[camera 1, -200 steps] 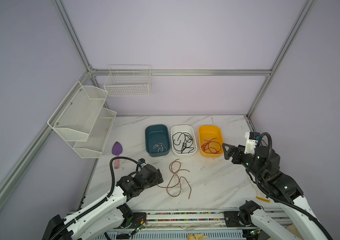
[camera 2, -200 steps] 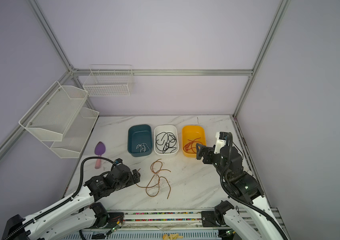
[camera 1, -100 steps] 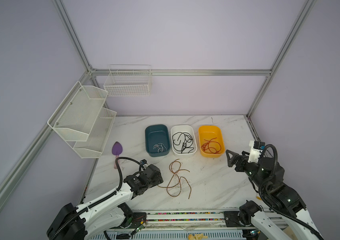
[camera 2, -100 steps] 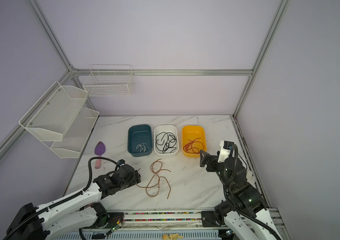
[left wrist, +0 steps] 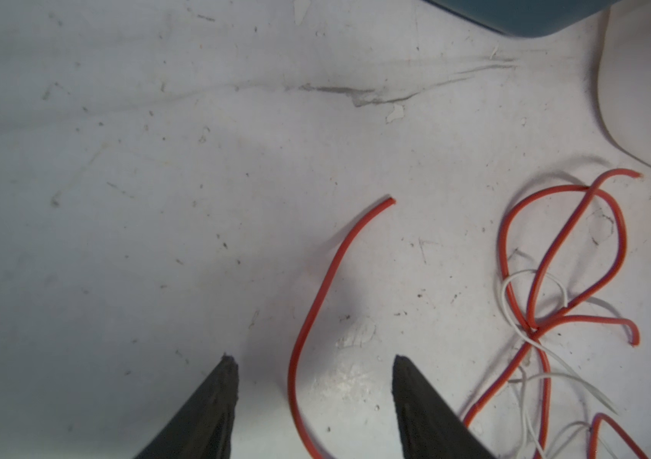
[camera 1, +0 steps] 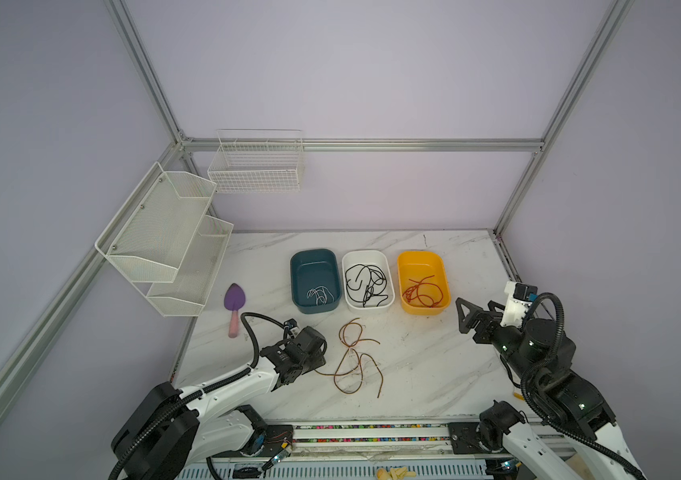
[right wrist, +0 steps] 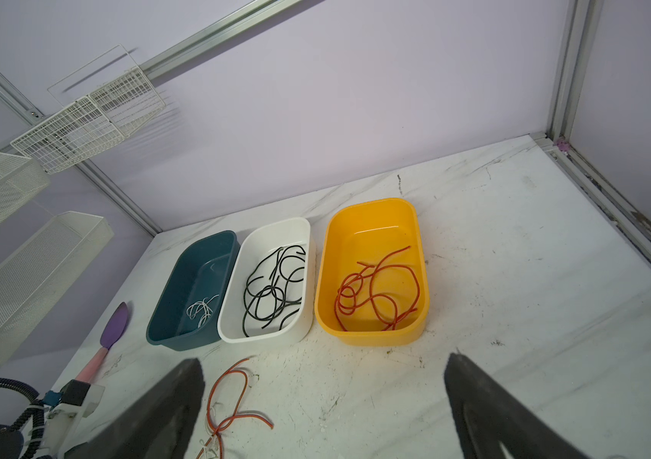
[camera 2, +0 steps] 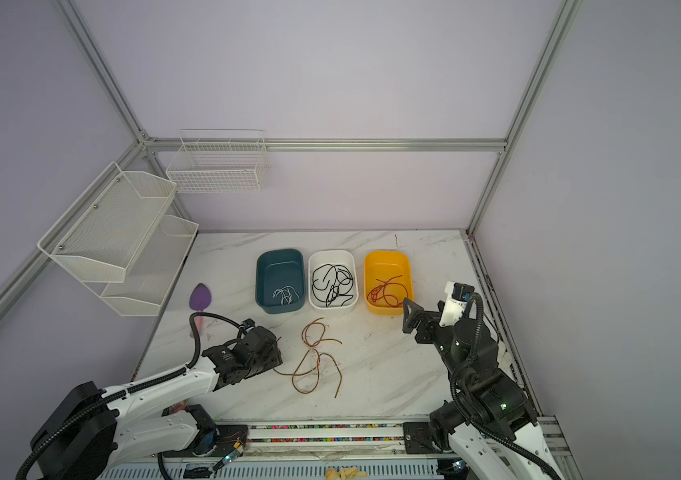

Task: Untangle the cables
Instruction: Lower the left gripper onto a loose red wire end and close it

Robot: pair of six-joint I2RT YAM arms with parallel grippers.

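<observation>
Left gripper (left wrist: 313,359) straddling a loose red cable (left wrist: 314,302) end
Its jaws stand apart, the cable between them, clear of both; red cable and white cable (left wrist: 526,272) lie knotted mid-bench toward the front edge; right gripper (right wrist: 323,359) gapes wide, empty, near the right edge; other cables lie in three bins (camera 1: 367,252) toward the back edge.

Plainly a robotics lab cell: boxed in by lilac panels (camera 1: 351,75) on aluminium framing (camera 1: 372,144), fitted with a marble-look bench (camera 1: 434,374), two arms (camera 1: 230,388) on a front rail (camera 1: 372,433), wire racks (camera 1: 255,174)
</observation>
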